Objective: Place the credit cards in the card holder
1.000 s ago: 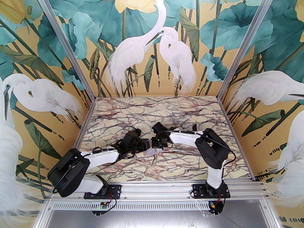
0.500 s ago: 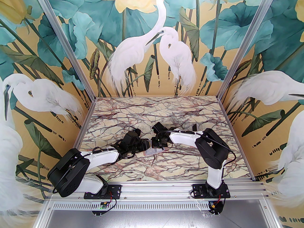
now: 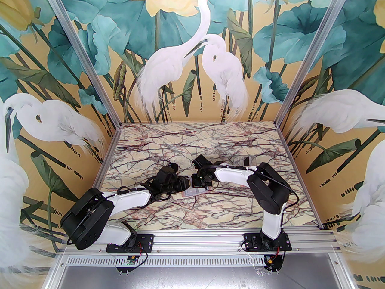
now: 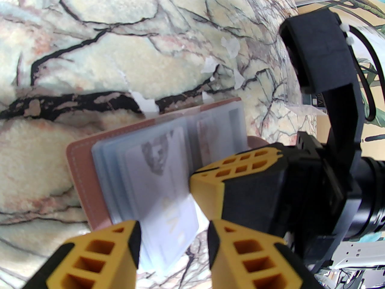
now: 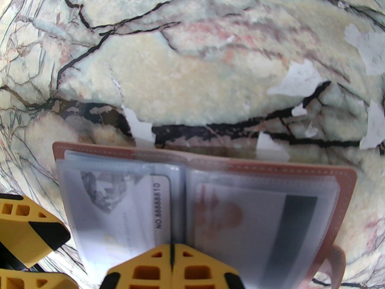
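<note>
Card holder (image 5: 346, 173) was found lying open, inside up, on the marbled tabletop (image 5: 210, 71), between the two end effectors.

Right end effector (image 5: 171, 262) was recorded closed, fingertips pressed together. It was placed on the card holder's centre fold, at the edge nearest its own wrist camera.

Left end effector (image 4: 174, 242) was positioned just off the card holder's outer edge, on the half away from the right arm. Its fingers were apart, with a pale credit card (image 4: 171, 221) between them. This card was seen part-way inside a clear sleeve of that half, its outer end protruding past the card holder's edge. Whether the fingers were clamped on the card's edges could not be told.

A second card with a dark stripe (image 5: 270, 221) was noted fully seated in a sleeve on the card holder's other half.

White worn patches (image 5: 300, 77) were noted in the tabletop beyond the card holder's far edge.
</note>
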